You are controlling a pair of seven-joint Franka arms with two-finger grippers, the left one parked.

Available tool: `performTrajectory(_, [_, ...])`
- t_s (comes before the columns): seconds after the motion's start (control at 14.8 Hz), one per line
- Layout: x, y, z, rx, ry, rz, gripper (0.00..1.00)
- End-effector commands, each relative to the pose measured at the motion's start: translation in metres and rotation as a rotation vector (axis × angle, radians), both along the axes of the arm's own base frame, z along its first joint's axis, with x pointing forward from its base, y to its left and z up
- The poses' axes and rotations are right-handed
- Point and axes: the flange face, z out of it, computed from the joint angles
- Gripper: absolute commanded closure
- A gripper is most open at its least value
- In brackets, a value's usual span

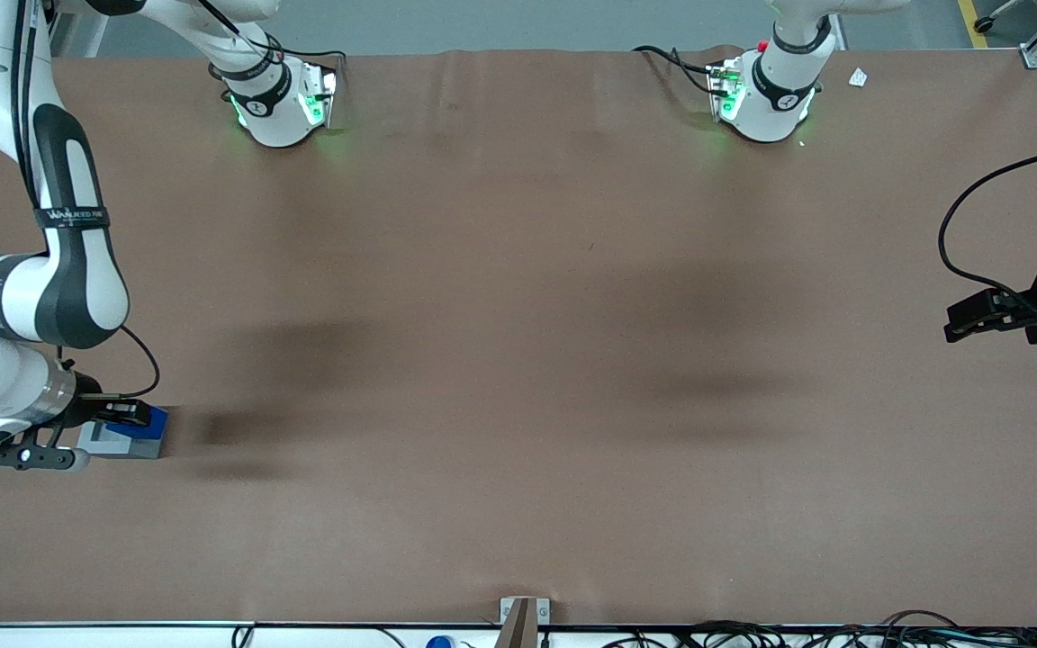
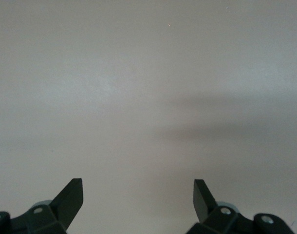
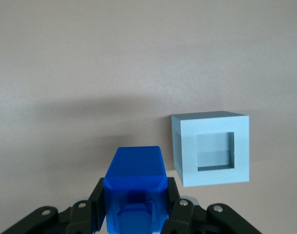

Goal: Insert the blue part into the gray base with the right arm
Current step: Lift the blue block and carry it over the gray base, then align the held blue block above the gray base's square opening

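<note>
Jaws clamped on the blue part (image 3: 134, 187), one black finger pressed to each side of it. The gripper (image 3: 134, 214) carries it clear of the worktop (image 3: 90, 63), the block's notched face turned toward the wrist camera. Grasp looks square and firm; no visible tilt of the block between the fingers.

Just past the held block, the gray base (image 3: 212, 148) sits on the worktop, its square socket open and empty, facing the camera. Blue part and base are near each other but apart, and offset sideways: the block is not yet lined up over the socket.

Front view: the gripper (image 1: 127, 414) shows at the lower left of the frame, well above the worktop (image 1: 518, 360), at the end of the right arm (image 1: 59, 270). The blue part (image 1: 148, 419) hangs over the gray base (image 1: 113, 443), overlapping one edge of it in this view; how much height separates them cannot be read here.

Progress, as judged: pickup done, carry to the base nearly done. Left to do: shift sideways until the block centres on the socket, match its square outline to the opening, lower it in, release. Nothing is seated yet. The fit looks snug, so a small misalignment could catch the block on the rim.
</note>
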Motion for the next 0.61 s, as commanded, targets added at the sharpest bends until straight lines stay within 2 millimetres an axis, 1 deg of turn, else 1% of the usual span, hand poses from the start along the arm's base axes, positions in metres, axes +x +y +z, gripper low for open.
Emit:
performTrajectory(0.0, [0.000, -0.006, 0.012, -0.001, 0.025, 0.008, 1.00])
performTrajectory(0.14, [-0.001, -0.015, 0.011, 0.001, 0.025, -0.005, 1.00])
performTrajectory(0.2, [0.000, -0.013, 0.012, -0.001, 0.023, -0.001, 1.00])
performTrajectory(0.34, [0.003, -0.018, 0.023, -0.005, 0.003, -0.004, 1.00])
performTrajectory(0.54, [0.005, -0.030, 0.031, -0.006, -0.012, 0.022, 1.00])
